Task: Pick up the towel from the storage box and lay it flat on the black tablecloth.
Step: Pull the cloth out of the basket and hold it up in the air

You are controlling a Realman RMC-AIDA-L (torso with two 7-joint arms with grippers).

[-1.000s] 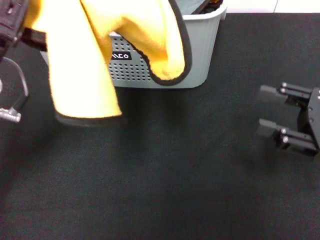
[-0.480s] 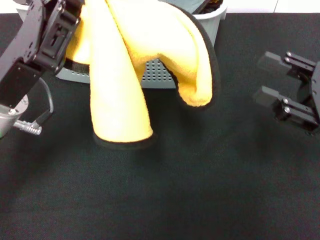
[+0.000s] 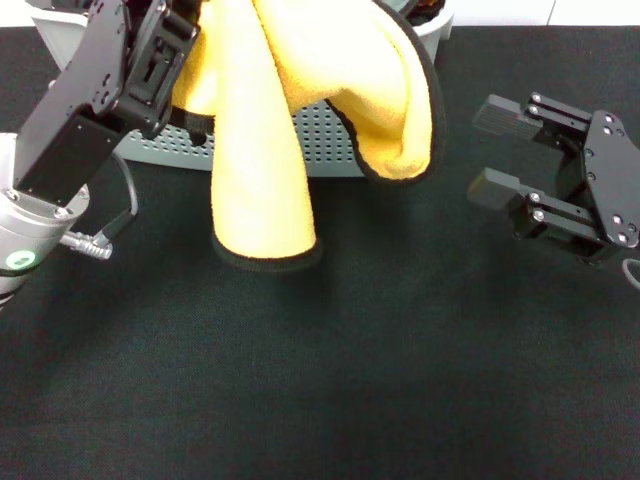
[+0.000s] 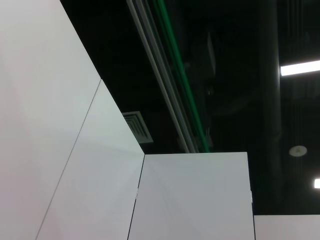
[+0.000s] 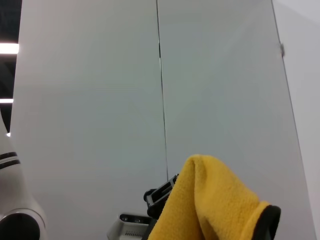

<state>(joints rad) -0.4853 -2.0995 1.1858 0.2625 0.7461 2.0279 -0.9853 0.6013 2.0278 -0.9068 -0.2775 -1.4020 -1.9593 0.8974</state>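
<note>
The left claw (image 3: 185, 45) is clenched on the towel (image 3: 300, 110) and holds it up in front of the storage box (image 3: 330, 145). The yellow cloth hangs in two folds, and the longer fold hangs clear above the black tablecloth (image 3: 350, 370). The right claw (image 3: 495, 150) hovers just beside the towel with its fingers spread apart, grasping nothing

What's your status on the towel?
Left end effector holds towel bunched, lifted, above tablecloth. Right end effector open, beside it. Storage box behind.
</note>
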